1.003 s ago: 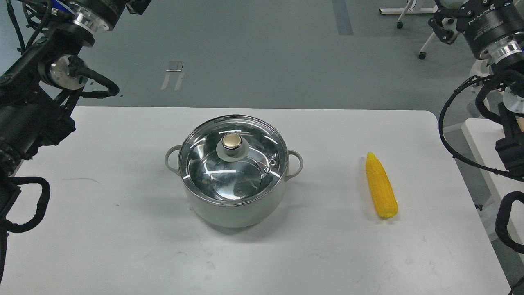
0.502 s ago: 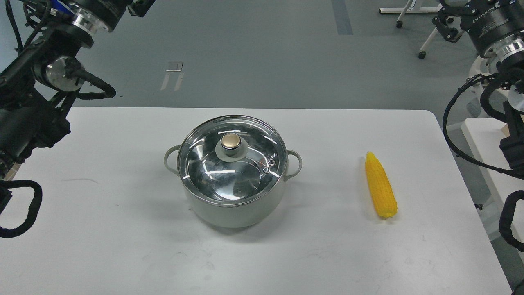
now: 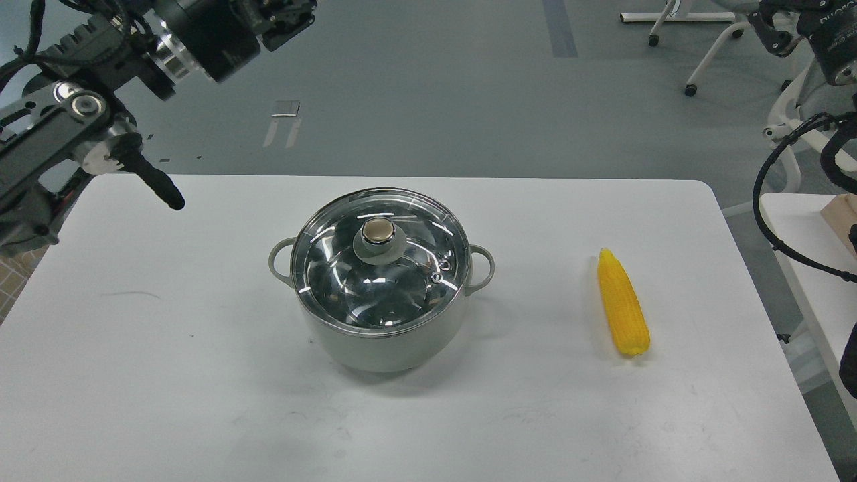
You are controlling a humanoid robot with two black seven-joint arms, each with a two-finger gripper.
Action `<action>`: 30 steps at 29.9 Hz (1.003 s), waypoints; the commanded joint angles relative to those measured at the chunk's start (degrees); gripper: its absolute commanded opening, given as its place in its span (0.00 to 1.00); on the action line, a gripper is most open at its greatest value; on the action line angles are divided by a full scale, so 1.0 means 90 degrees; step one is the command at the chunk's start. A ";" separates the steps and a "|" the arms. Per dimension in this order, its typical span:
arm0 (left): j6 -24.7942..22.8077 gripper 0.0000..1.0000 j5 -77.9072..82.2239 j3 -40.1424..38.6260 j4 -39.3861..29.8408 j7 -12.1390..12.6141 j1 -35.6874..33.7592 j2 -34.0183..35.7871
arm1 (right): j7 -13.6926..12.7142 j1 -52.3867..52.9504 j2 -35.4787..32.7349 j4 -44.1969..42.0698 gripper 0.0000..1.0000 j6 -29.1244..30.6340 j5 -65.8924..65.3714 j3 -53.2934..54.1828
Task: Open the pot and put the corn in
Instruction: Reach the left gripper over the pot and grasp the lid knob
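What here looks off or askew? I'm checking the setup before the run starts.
Nothing stands out. The glass lid sits level on the pot, the corn lies whole on the table to its right, and nothing is spilled.

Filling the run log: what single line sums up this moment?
pot: lidded | glass lid: on | corn: on table, right of pot | left claw: above, away
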 commanded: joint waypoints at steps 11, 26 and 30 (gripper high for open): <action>0.0103 0.92 0.6008 0.0487 -0.0595 -0.0155 0.0608 -0.0279 | 0.0000 -0.0405 -0.0352 0.0571 1.00 0.0000 0.0009 0.0287; 0.0835 0.92 0.7094 0.1387 -0.0468 -0.0213 0.1185 -0.0270 | -0.0010 -0.0435 -0.0391 0.0629 1.00 0.0000 0.0029 0.0443; 0.1020 0.91 0.7046 0.1318 -0.0303 -0.0213 0.1283 -0.0260 | -0.0010 -0.0435 -0.0391 0.0649 1.00 0.0000 0.0039 0.0706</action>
